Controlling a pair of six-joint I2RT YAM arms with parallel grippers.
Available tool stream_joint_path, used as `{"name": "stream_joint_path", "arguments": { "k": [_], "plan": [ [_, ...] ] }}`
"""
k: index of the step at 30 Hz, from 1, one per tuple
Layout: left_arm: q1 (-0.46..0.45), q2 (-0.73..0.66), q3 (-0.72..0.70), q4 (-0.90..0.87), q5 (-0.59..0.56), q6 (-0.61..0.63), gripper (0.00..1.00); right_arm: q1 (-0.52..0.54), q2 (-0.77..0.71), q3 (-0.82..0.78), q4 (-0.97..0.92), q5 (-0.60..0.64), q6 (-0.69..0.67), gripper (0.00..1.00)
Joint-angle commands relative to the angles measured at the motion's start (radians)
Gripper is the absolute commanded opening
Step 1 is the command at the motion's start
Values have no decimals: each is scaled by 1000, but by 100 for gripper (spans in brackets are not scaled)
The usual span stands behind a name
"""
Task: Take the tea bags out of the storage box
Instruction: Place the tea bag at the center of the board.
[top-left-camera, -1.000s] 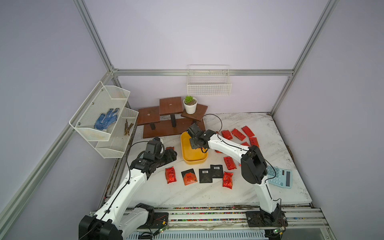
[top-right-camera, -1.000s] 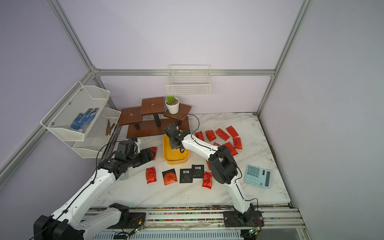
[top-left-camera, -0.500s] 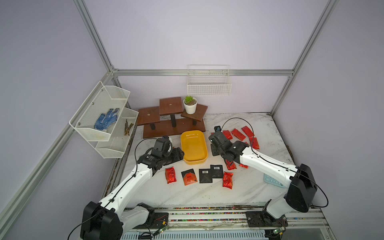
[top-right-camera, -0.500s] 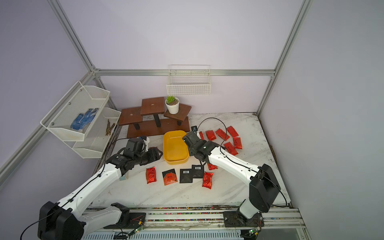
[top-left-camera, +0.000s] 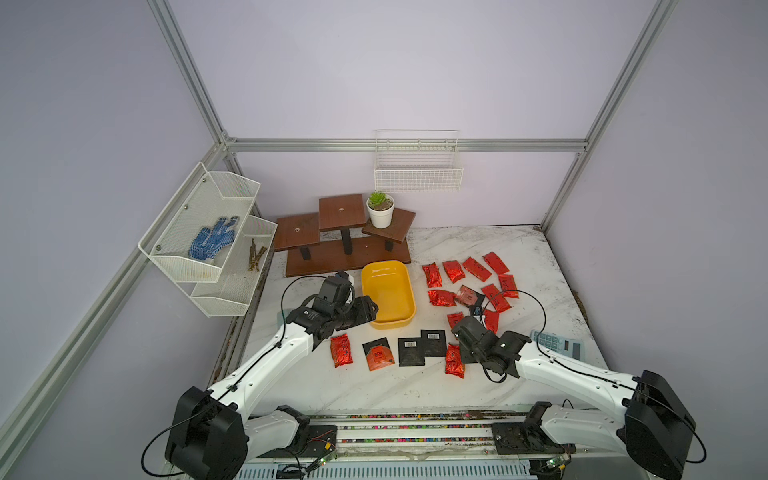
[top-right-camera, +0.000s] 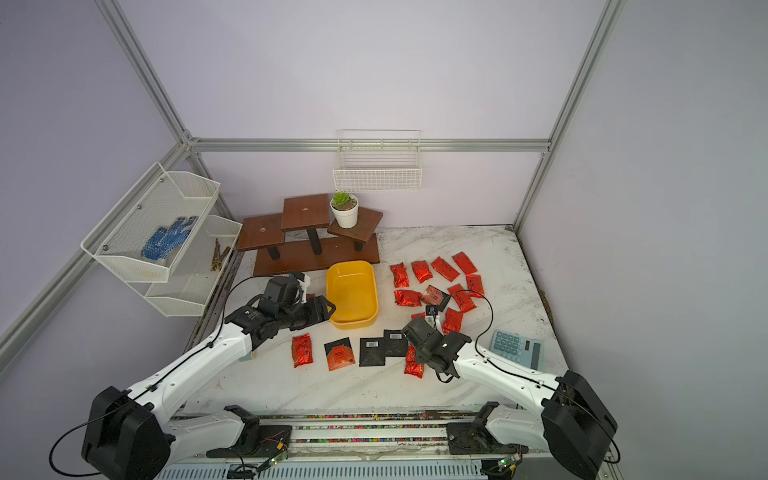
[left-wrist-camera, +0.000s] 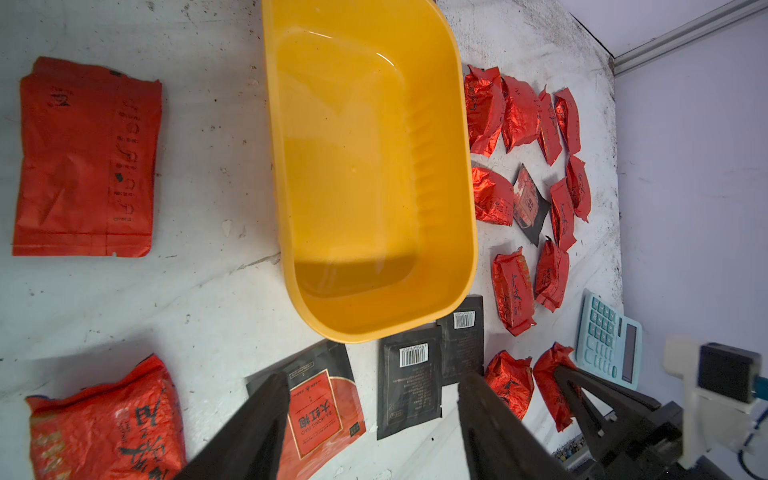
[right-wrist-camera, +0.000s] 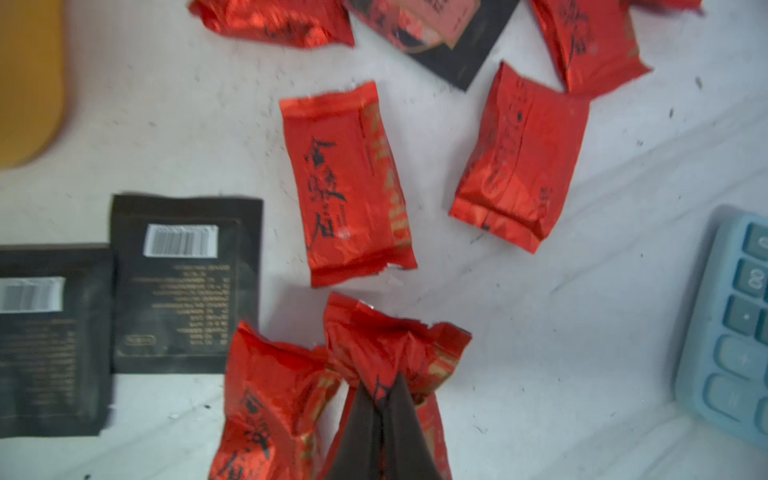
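- One storage box (top-left-camera: 392, 325) stands mid-table, just near of the wooden stand (top-left-camera: 345, 257). Its yellow floor shows bare.
- Seventeen tea bags (top-left-camera: 453, 271) can be counted across the views, all outside the box: thirteen red and four black.
- To the right of the box there are eleven red foil pouches, with one black sachet (top-left-camera: 471, 296) lying among them.
- Just near of the box lies a row: one red pouch (top-left-camera: 341, 350), one orange-faced sachet (top-left-camera: 377, 354) and two barcode sachets (top-left-camera: 410, 351) that touch each other.
- To the left of the box lies one flat red packet (left-wrist-camera: 87, 158), seen only in the left wrist view.
- The left gripper (top-left-camera: 365, 311) hangs at the box's near left corner, jaws spread, with nothing between them.
- The right gripper (right-wrist-camera: 384, 395), near and right of the box, is clenched on the crumpled end of one held red pouch (right-wrist-camera: 395, 345).
- The held pouch is just beside a neighbouring pouch (right-wrist-camera: 270, 395). Whether it touches the table cannot be told.
- One pale blue calculator (top-left-camera: 559, 345) lies to the right of that gripper.
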Motion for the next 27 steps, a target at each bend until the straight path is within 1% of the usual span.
{"name": "stream_joint_path", "arguments": {
  "k": [1, 3, 5, 7, 9, 12, 14, 16, 18, 19, 20, 23, 25, 26, 27],
  "plan": [
    [-11, 1, 44, 39, 16, -11, 68, 1, -19, -60, 48, -22, 98, 3],
    [-12, 3, 44, 39, 19, -11, 68, 0, -18, -95, 69, -3, 123, 4],
    [-12, 5, 46, 41, 21, -13, 68, 4, -14, -89, 71, -7, 122, 4],
    [-14, 7, 47, 42, 26, -12, 68, 3, 0, -86, 65, 11, 133, 14],
    [-14, 5, 46, 43, 29, -14, 68, 3, 12, -82, 61, 3, 136, 27],
    [-12, -9, 59, 33, 23, -7, 69, 5, -1, -78, 55, 1, 137, 57],
    [-8, -14, 92, 5, 7, 7, 71, 6, -36, -66, 40, 9, 137, 72],
    [-1, -18, 137, -27, -16, 30, 73, 9, -85, -31, 6, 33, 131, 78],
    [16, -17, 186, -59, -17, 53, 77, 9, -138, 6, -14, 71, 118, 81],
    [32, -14, 218, -75, -10, 68, 91, 10, -163, 23, -10, 93, 98, 83],
    [43, -10, 242, -90, -5, 80, 100, 10, -187, 39, -5, 120, 82, 85],
    [70, 4, 336, -142, -15, 135, 100, 7, -245, 97, 47, 241, 15, 90],
    [77, 7, 397, -179, -78, 183, 100, 7, -286, 139, 109, 345, -22, 97],
    [80, 9, 423, -198, -122, 203, 100, 7, -312, 153, 172, 395, -64, 100],
    [84, 9, 447, -209, -165, 219, 100, 6, -329, 163, 232, 420, -110, 100]
  ]
}}
